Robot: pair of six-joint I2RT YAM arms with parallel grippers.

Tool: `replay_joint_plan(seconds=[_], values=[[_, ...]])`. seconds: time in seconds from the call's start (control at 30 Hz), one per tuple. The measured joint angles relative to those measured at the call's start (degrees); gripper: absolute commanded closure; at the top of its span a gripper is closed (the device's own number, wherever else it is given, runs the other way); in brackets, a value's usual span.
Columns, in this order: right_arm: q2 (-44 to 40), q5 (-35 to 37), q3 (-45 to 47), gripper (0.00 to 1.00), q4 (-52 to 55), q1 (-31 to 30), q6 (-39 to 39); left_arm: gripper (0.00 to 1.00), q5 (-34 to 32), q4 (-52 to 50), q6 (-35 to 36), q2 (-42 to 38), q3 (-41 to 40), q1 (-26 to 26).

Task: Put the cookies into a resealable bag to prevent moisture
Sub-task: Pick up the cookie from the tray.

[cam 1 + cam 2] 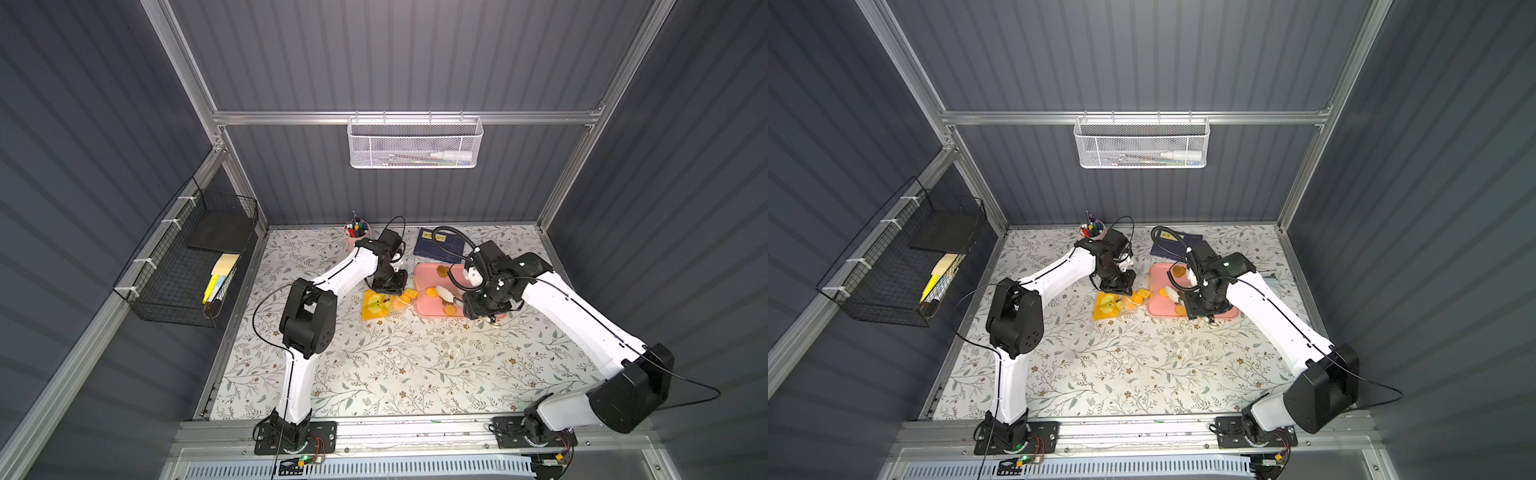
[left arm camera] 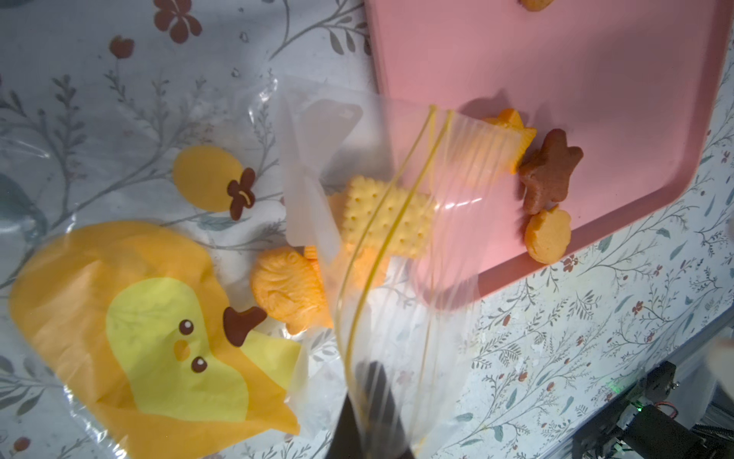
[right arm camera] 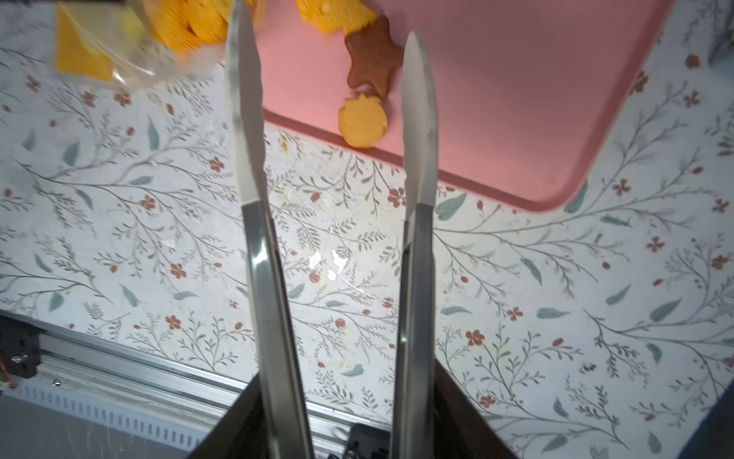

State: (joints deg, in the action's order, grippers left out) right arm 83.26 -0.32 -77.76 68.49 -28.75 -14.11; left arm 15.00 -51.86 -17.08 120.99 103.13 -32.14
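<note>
Two cookies (image 3: pixel 362 123) sit at the near edge of the pink tray (image 3: pixel 516 99), ahead of the empty, parted tongs (image 3: pixel 254 238) clasped by the right gripper (image 3: pixel 347 397): the transfer looks midway; next the tips must straddle one and squeeze. Left of the tray lies the resealable bag (image 2: pixel 159 337), long axis crosswise, mouth facing the tray and held up by the left gripper (image 2: pixel 371 389) pinching its zip edge; a heart cookie (image 1: pixel 1179 271) waits farther back.

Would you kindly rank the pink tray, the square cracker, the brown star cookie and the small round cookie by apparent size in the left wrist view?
1. pink tray
2. square cracker, seen through the resealable bag
3. brown star cookie, only slightly smaller
4. small round cookie
</note>
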Motion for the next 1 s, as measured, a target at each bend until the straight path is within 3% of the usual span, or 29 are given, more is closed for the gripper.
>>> replay_joint_plan(seconds=[0.53,1.0], values=[[10.80,7.04,0.81,0.48,0.37,-3.63,-1.18,1.00,0.07,0.63,0.00,0.00,-0.79,-0.02],[10.75,10.08,-0.07,0.59,0.17,-3.91,-1.99,1.00,0.31,0.94,0.00,0.00,-1.42,-0.02]])
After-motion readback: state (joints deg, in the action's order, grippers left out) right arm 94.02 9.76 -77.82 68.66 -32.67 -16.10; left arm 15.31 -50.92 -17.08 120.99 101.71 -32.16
